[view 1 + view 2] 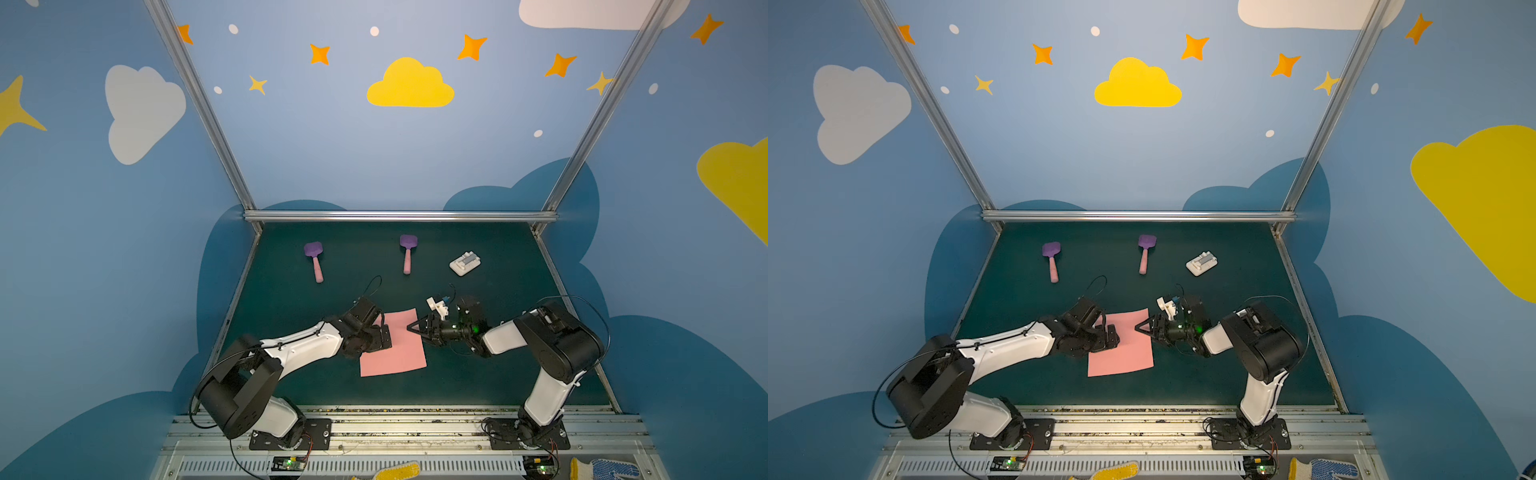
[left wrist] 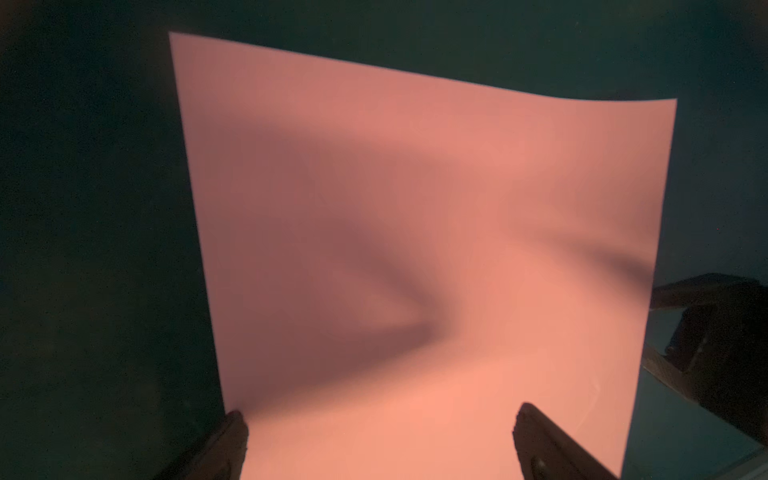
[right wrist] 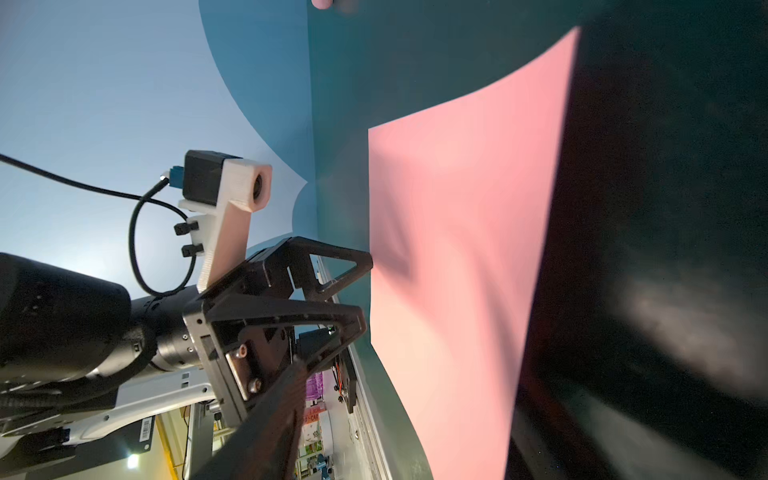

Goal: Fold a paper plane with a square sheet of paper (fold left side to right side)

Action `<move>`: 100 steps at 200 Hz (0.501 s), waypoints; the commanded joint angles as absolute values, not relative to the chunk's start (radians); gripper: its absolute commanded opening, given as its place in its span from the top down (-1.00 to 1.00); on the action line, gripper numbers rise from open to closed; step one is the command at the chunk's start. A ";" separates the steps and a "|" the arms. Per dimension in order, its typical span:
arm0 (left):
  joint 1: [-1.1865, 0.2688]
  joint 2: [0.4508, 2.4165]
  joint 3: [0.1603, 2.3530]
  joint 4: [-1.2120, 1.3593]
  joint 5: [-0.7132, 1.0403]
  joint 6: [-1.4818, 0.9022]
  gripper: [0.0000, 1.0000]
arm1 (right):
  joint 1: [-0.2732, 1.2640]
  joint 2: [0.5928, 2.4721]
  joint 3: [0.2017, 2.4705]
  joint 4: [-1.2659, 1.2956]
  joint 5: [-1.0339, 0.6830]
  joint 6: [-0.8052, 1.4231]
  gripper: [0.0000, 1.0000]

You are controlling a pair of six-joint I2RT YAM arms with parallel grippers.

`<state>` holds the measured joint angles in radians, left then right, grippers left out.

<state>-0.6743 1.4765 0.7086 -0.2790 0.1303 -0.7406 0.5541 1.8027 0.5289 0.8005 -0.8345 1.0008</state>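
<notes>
The square sheet of paper [image 1: 399, 353] [image 1: 1125, 357] lies flat and uncreased, salmon pink, in the middle of the green mat. No paper plane is in view. My left gripper [image 1: 385, 336] [image 1: 1113, 336] sits low over the sheet's left edge. In the left wrist view its jaws [image 2: 380, 419] are open wide, with the paper [image 2: 415, 208] spread beneath them. My right gripper [image 1: 409, 327] [image 1: 1138, 327] points at the sheet's right edge. In the right wrist view it [image 3: 415, 395] stands partly open, its fingers apart a little above the paper [image 3: 457, 208].
Two purple spatulas with pink handles [image 1: 316, 259] [image 1: 407, 251] and a small white plastic block [image 1: 464, 263] lie toward the back of the mat. An aluminium rail [image 1: 399, 216] bounds the far side. Knitted gloves [image 1: 395, 471] rest on the front rail.
</notes>
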 commanded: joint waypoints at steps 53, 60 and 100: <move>-0.660 1.509 0.677 -0.201 0.173 -0.706 -1.00 | 0.552 1.810 0.644 0.473 -0.788 0.840 0.58; -0.652 1.489 0.688 -0.216 0.174 -0.700 -1.00 | 0.550 1.798 0.658 0.427 -0.779 0.821 0.74; -0.527 1.358 0.721 -0.248 0.220 -0.678 -1.00 | 0.539 1.662 0.819 0.052 -0.745 0.685 1.00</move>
